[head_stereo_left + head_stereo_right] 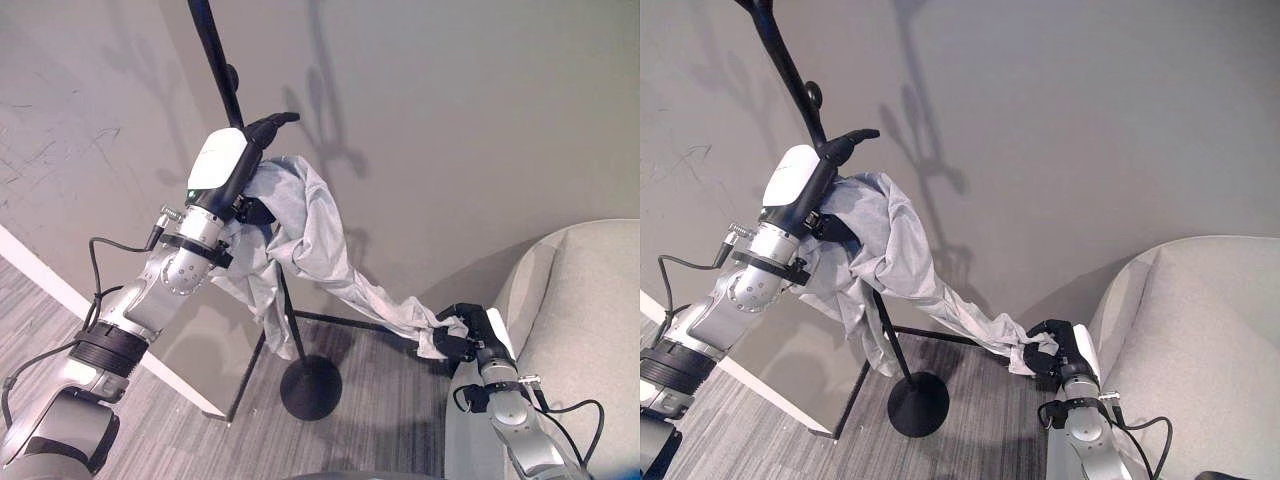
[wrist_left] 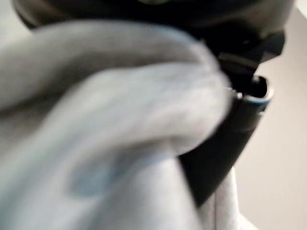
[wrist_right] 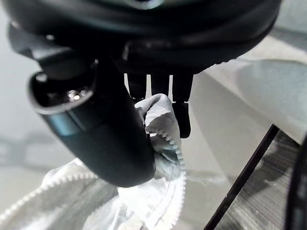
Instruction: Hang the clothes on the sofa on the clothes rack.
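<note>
Pale grey zip-front garment (image 1: pixel 300 225) is off the sofa (image 1: pixel 585 300) and slung between both hands, beside the pole of the black clothes rack (image 1: pixel 225 75).

Left hand (image 1: pixel 235 165), raised at far left by the pole: cloth is bunched over the palm and drapes down past the wrist; its wrist view shows the thumb (image 2: pixel 230 129) against a fold. Fingers are spread open, not closed on the bundle.

Right hand (image 1: pixel 468 335), low at near right by the sofa's edge: thumb and fingers pinch the zip-edged end (image 3: pixel 160 143) of the trailing length.

Handling, my judgement: light, limp and thin; it sags into a rope between the hands, will not hold a shape, and may slide off a smooth peg. The zip edge is firmer and gives a surer pinch. Best hold for hanging is probably near the collar or a thick fold, so the peg catches a loop. Collar position cannot be made out.

Rack's round base (image 1: pixel 310 385) stands on the grey carpet (image 1: pixel 190 440).
</note>
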### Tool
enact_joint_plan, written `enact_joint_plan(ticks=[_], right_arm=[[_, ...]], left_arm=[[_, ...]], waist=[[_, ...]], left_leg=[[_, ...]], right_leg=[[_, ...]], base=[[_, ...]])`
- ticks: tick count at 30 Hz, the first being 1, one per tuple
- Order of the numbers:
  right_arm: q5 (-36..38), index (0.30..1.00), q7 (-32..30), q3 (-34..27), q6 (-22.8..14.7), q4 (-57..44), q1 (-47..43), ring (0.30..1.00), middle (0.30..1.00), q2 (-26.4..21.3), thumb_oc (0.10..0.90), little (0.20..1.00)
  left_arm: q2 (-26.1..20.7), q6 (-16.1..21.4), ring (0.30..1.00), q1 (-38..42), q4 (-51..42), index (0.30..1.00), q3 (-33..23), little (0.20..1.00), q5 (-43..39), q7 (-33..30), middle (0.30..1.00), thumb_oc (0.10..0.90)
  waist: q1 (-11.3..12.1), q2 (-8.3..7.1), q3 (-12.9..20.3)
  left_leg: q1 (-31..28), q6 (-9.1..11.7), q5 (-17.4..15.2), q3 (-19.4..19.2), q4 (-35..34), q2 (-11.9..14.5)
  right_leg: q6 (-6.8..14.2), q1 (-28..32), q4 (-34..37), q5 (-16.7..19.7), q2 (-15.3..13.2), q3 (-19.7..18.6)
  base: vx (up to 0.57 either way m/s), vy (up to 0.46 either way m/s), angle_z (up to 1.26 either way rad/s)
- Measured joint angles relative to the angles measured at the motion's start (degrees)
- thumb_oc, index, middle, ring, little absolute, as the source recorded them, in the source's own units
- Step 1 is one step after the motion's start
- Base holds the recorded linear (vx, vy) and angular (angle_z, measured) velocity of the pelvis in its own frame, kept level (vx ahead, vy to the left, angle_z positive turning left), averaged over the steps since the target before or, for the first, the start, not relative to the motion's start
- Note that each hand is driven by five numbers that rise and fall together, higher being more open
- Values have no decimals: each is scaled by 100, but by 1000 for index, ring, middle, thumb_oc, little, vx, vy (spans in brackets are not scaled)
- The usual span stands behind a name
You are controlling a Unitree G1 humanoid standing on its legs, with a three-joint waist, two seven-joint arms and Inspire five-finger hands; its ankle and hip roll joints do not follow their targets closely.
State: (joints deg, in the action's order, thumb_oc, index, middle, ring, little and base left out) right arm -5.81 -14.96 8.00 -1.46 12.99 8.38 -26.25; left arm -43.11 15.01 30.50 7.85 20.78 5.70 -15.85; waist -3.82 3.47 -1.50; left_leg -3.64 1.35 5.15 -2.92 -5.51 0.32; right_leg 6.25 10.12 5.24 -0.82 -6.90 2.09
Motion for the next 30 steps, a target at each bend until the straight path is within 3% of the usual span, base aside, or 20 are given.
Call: enact_joint_plan(ticks=[3, 5, 8, 12, 13, 15, 20, 26, 30], right_arm=[[26, 300, 11, 6, 7, 42, -6, 300, 300, 24, 400, 300], [52, 300, 29, 15, 22, 104, -32, 300, 300, 99, 400, 300], [55, 300, 63, 19, 22, 146, -48, 300, 300, 228, 400, 300], [58, 300, 79, 56, 18, 305, -128, 300, 300, 383, 400, 300], [60, 300, 81, 49, 3, 360, -155, 300, 300, 428, 400, 300], [65, 300, 93, 49, 9, 441, -181, 300, 300, 439, 400, 300], [65, 300, 116, 46, 3, 561, -246, 300, 300, 521, 400, 300], [58, 300, 132, 50, 19, 904, -317, 300, 300, 594, 400, 300], [49, 300, 146, 44, 148, 1118, -304, 300, 300, 598, 400, 300]], left_arm=[[-12, 61, 900, 1, -190, 900, -132, 900, -925, 23, 900, 800], [-60, 93, 900, 20, -372, 900, -385, 900, -1977, 49, 900, 800], [-155, 111, 900, 44, -411, 900, -489, 900, -2613, 140, 900, 800], [-343, 109, 900, 32, -485, 900, -498, 900, -3500, 308, 900, 800], [-603, 103, 900, -1, -628, 900, -502, 900, -3739, 427, 900, 800], [-854, 117, 900, -221, -911, 900, -690, 900, -4017, 584, 900, 800], [-915, 202, 900, -1281, -1459, 900, -1511, 900, -4604, 832, 900, 800], [-1091, 202, 900, -1466, -1395, 900, -1515, 900, -4598, 866, 900, 800], [-1603, 202, 900, -1492, -1162, 900, -1555, 900, -4583, 923, 900, 800]], waist=[[54, -24, -21], [84, -37, -28], [92, -50, -37], [283, -66, -58], [300, -86, -75], [377, -95, -86], [478, -121, -99], [689, -180, -139], [673, -163, -139]], left_leg=[[61, 9, 24, 98, 0, -14], [108, -8, 58, 201, 1, -34], [118, -11, 78, 290, 3, -45], [133, 10, 100, 434, 0, -71], [141, 61, 76, 466, 1, -71], [166, 64, 78, 558, 0, -98], [207, 14, 122, 681, 13, -134], [219, 32, 140, 813, 2, -148], [223, 70, 137, 890, 1, -160]], right_leg=[[-6, -7, 0, -5, -1, 103], [-3, 3, 0, -16, -4, 218], [0, 33, 0, -28, -3, 313], [-5, 111, 5, -64, -5, 479], [-18, 102, 4, -77, -2, 507], [-14, 123, 3, -95, -11, 597], [-7, 153, 3, -133, -23, 749], [-11, 216, 3, -160, -12, 867], [-12, 242, 4, -166, -15, 958]], base=[[15, -7, 22], [16, -11, 23], [19, -7, 20], [11, -3, 17], [17, 1, 18], [12, -2, 23], [12, -5, 17], [-4, -21, 13], [-7, -12, 7]])
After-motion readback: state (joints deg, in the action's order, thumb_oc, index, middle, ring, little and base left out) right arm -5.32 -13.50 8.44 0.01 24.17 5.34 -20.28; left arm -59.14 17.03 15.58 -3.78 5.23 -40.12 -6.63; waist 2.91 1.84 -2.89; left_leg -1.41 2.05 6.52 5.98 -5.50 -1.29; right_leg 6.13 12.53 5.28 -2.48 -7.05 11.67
